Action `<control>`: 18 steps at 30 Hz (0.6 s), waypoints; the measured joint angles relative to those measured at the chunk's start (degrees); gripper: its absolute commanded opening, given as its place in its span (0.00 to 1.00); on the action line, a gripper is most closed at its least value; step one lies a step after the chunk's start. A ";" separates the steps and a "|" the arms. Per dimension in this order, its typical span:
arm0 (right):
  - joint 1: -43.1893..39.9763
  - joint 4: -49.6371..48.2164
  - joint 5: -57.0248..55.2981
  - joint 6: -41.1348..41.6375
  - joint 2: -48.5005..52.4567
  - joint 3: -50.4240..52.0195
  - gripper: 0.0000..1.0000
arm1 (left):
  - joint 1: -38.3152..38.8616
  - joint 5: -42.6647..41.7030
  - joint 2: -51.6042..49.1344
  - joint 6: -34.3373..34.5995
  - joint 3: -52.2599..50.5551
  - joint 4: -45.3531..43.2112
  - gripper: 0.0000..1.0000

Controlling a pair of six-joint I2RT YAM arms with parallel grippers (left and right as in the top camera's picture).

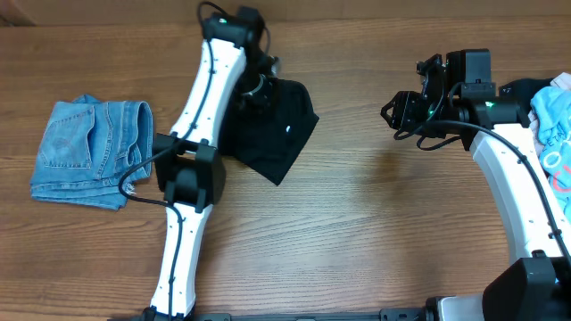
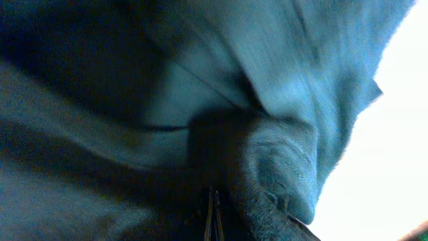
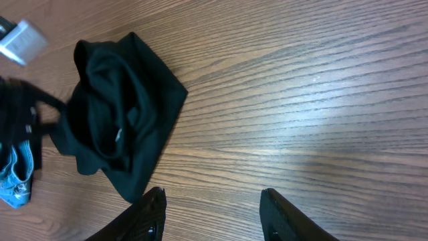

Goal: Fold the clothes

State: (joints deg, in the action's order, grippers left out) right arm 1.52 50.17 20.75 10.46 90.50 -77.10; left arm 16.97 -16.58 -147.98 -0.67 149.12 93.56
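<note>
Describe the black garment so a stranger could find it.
On the wooden table, find the left gripper near the far edge; the black garment lies bunched there. Unlike the blue jeans at left and pale-blue printed piece at right, it is plain black with a tiny white label.

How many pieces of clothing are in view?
At least 5: blue jeans at left, a black garment at top middle, pale-blue printed, black and white pieces in a pile at right edge; others may be hidden.

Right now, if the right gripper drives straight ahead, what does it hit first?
Likely bare table: the open right gripper points at wood, with the black garment off to one side. Depth is unclear.
</note>
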 measured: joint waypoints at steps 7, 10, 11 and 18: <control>0.00 0.00 0.00 0.00 0.00 0.00 0.50 | 2.84 -2.14 1.01 -1.03 0.00 2.97 0.04; 0.00 0.00 -0.02 0.02 0.00 0.00 0.53 | 2.82 -1.49 3.06 -0.92 0.00 3.08 0.04; 0.00 -0.04 -0.04 0.00 0.00 0.00 0.53 | 2.82 -0.42 3.61 -0.68 0.02 3.10 0.04; 0.48 -1.68 -0.04 0.00 0.00 0.00 0.54 | 2.05 9.11 4.46 1.73 -0.07 -0.44 0.04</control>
State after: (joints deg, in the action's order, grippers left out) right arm 2.00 48.49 20.71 10.46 90.50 -77.10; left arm 19.03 -7.46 -143.52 1.06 149.05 93.12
